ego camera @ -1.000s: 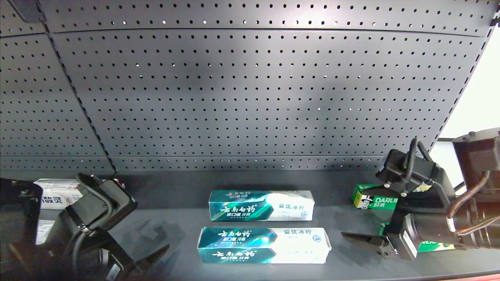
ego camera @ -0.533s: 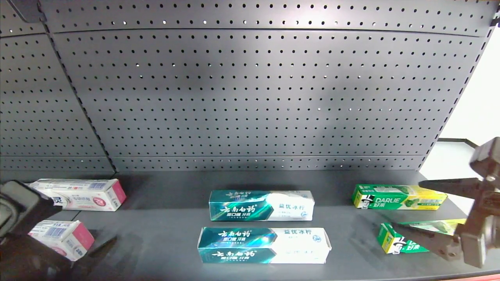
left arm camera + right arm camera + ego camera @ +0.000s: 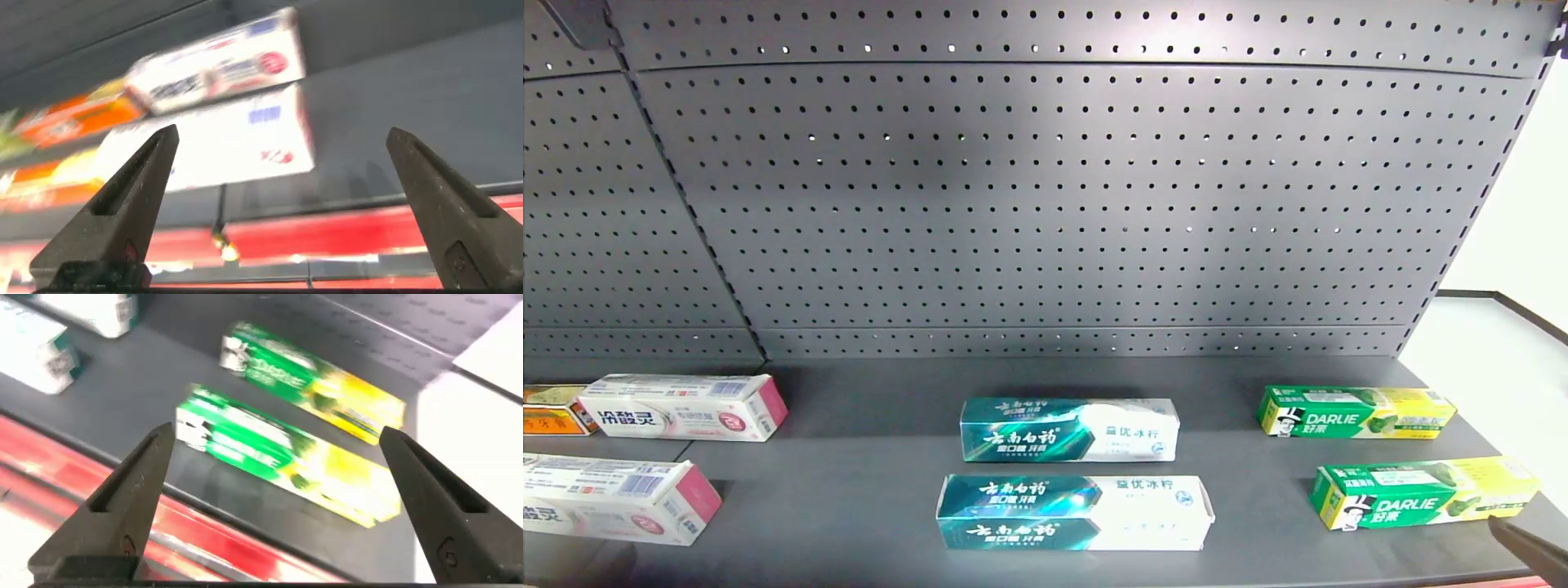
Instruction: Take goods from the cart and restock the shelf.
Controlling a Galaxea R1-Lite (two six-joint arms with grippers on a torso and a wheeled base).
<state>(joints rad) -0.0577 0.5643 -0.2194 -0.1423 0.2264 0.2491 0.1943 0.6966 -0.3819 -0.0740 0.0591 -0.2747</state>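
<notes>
Head view looks down on the shelf, where toothpaste boxes lie flat in pairs, one far and one near: pink-and-white boxes at the left, teal boxes in the middle, green-and-yellow boxes at the right. Left wrist view has the left gripper spread wide and holding nothing, off the shelf's near edge and facing the pink-and-white pair. Right wrist view has the right gripper equally wide and empty, facing the green-and-yellow pair. Such cartons look light, stiff yet crushable, and slightly slick. I would pinch one across its narrow sides near mid-length.
</notes>
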